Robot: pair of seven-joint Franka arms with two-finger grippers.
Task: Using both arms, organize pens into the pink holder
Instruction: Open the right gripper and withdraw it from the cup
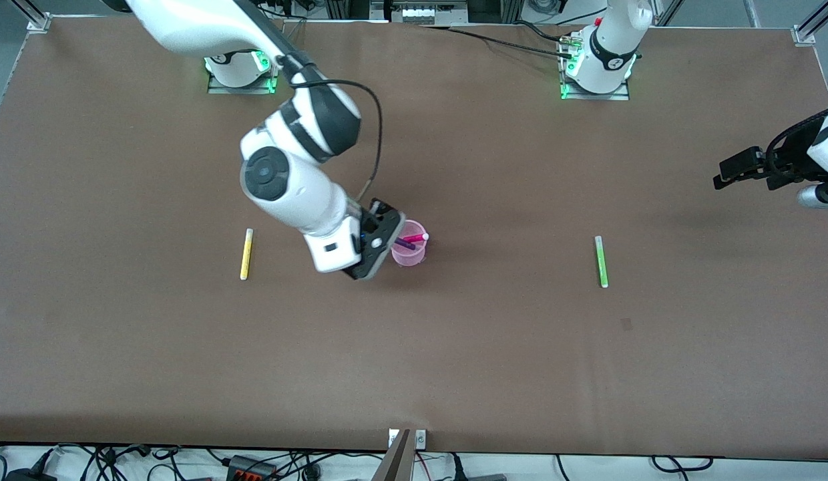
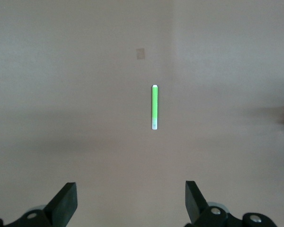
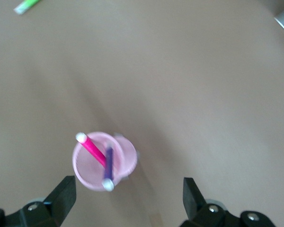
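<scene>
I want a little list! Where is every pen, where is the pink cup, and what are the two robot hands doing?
pink holder: mid-table
magenta pen: leaning in the holder
purple pen: leaning in the holder
yellow pen: flat on the table, toward the right arm's end
green pen: flat on the table, toward the left arm's end
right gripper: open, empty, over the holder
left gripper: open, empty, waiting near the green pen

- The counter is a wide brown surface.
- The pink holder stands upright near its middle, with the magenta pen and the purple pen leaning inside it.
- The yellow pen lies flat toward the right arm's end.
- The green pen lies flat toward the left arm's end, well apart from the holder.
</scene>
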